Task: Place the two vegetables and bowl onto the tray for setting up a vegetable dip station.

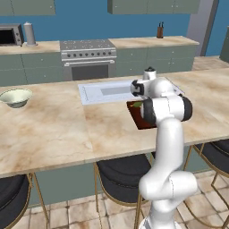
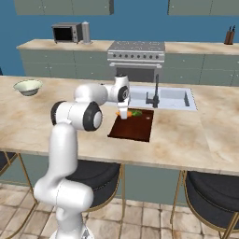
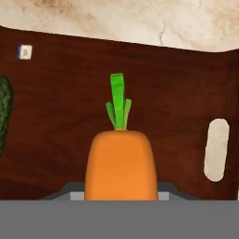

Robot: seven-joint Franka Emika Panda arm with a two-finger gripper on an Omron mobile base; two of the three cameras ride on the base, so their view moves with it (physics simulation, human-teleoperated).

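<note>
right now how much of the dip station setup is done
Done: the cucumber already lies on the tray. In hand: the carrot sits between the fingers of the hand, over the tray and seemingly not yet let go. Left: the bowl sits far off on the counter, well away from the tray, and has to be fetched.

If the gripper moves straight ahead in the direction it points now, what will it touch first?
Probably the tray. The gripper points down at its brown surface with the carrot between its fingers, so the carrot would likely land there first. The cucumber lies off to one side. Depth is unclear.
</note>
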